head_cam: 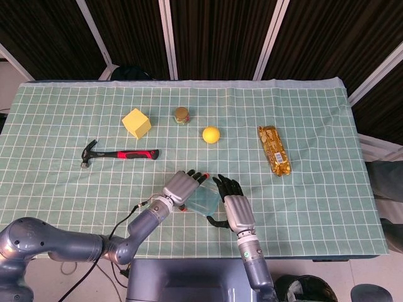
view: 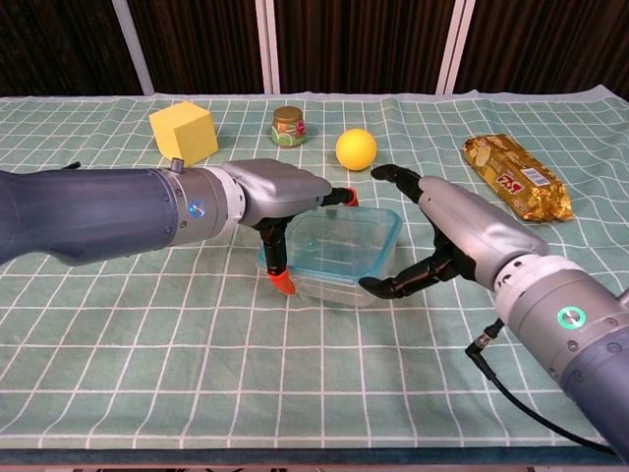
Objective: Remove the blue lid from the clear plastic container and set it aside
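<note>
**Clear plastic, blue rim: both hands bracket the box**

Clear plastic container (view: 334, 258) sits between the two hands, its blue lid (view: 339, 239) on top. The left hand (view: 280, 202) straddles its left end, orange-tipped thumb at the near side and fingers at the far side. The right hand (view: 447, 236) cups the right edge with fingers spread, holding nothing; whether they touch the rim I cannot tell.

Likely trouble: the thin, glossy walls may flex or skate on the woven checked cloth (view: 197, 374), and a snap-fit lid could lift the whole box. Beyond the hands lies a smooth yellow ball (view: 356, 148).
</note>
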Controlling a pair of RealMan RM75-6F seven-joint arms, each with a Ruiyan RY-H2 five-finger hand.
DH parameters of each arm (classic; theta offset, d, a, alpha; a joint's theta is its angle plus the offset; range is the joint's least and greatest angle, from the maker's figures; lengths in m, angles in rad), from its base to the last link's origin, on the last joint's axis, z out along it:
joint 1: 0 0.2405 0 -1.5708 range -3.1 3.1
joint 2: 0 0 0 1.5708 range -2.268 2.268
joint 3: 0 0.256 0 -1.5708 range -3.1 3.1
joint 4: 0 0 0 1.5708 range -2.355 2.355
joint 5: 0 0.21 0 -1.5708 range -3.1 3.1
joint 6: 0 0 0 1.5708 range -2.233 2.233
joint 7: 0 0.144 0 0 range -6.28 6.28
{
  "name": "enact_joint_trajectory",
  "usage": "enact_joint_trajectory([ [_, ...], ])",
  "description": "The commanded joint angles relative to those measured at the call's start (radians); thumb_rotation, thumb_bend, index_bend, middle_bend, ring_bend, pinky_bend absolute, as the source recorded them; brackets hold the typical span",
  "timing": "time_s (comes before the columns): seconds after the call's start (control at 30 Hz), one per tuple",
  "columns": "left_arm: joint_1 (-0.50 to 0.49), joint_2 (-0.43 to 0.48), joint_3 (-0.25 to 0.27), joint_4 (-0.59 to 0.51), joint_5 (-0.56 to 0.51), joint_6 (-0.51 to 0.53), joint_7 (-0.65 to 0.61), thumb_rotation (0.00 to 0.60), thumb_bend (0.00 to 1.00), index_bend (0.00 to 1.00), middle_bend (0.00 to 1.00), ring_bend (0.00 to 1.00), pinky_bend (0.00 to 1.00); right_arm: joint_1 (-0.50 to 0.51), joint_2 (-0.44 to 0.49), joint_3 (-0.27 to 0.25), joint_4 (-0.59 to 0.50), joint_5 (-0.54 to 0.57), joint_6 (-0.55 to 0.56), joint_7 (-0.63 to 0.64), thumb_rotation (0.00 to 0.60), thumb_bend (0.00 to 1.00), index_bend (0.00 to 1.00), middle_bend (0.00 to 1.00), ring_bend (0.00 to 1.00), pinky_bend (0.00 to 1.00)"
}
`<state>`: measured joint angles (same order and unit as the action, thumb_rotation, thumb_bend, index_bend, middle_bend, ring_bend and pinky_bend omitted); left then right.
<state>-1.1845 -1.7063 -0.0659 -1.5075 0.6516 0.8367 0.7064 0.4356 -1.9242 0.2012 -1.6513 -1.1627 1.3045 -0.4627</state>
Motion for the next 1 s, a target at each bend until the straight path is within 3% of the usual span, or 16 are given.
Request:
enact_joint_trajectory([
  [0.03,-0.005,-0.005,0.001,0.002,-0.001,-0.001,0.007,0.6,0.1,0.1,0.24,0.24,0.43,0.0,-0.003,0.006,-0.002,0.005,0.001,0.003,0.6,0.34,0.0,0.0,0.0,0.0],
  [0.53,-0.05,-0.005,-0.006,-0.011,-0.054,-0.009,0.055,0.6,0.12,0.1,0.25,0.27,0.45,0.005,-0.006,0.037,-0.022,0.031,0.016,-0.006,0.6,0.34,0.0,0.0,0.0,0.0],
  [0.7,-0.064,0.013,-0.018,-0.027,-0.078,-0.038,0.045,0.6,0.1,0.09,0.21,0.18,0.34,0.004,0.004,0.024,-0.006,-0.001,0.017,0.019,0.6,0.34,0.0,0.0,0.0,0.0],
  [1.0,-0.099,0.056,-0.047,-0.036,-0.134,-0.113,0.002,0.6,0.03,0.02,0.11,0.08,0.27,-0.006,0.028,-0.027,0.078,-0.098,0.021,0.107,0.6,0.34,0.0,0.0,0.0,0.0],
])
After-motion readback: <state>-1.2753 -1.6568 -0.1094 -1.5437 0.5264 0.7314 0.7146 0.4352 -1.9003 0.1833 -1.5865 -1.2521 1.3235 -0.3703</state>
